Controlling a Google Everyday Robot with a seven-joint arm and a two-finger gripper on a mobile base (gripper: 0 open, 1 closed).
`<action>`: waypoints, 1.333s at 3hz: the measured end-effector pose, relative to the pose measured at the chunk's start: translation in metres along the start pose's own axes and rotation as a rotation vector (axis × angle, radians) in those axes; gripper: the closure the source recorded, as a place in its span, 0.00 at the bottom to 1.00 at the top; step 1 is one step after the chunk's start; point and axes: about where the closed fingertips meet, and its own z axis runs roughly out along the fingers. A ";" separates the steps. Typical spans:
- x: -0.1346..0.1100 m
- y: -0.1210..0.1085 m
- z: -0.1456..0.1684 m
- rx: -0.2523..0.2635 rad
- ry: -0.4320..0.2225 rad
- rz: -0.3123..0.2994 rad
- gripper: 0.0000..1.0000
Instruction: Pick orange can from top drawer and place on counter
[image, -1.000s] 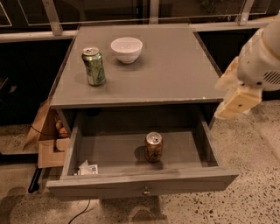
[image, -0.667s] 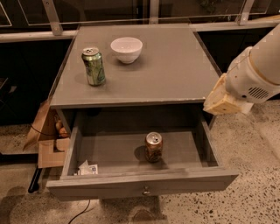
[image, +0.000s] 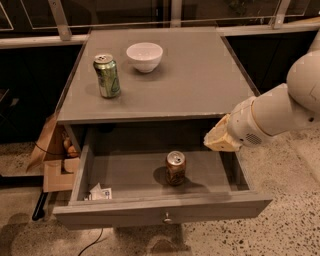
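Your grey worktop (image: 200, 85) carries a green can (image: 107, 76) and a white bowl (image: 144, 56). Below it the top drawer (image: 125, 214) stands pulled open. The orange can (image: 175, 168) stands upright on the drawer floor, a little right of the middle, untouched. Your gripper (image: 220, 139) hovers near the drawer's right rear corner, above and to the right of the can and apart from it. You cannot tell whether it is spread or closed. As I judge it, the reach, grasp, lift and placing are all yet to do.
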 end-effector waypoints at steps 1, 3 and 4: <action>0.000 0.000 0.000 0.000 0.001 0.000 1.00; 0.033 -0.001 0.040 0.014 -0.017 0.028 0.81; 0.043 -0.001 0.067 -0.001 -0.036 0.039 0.58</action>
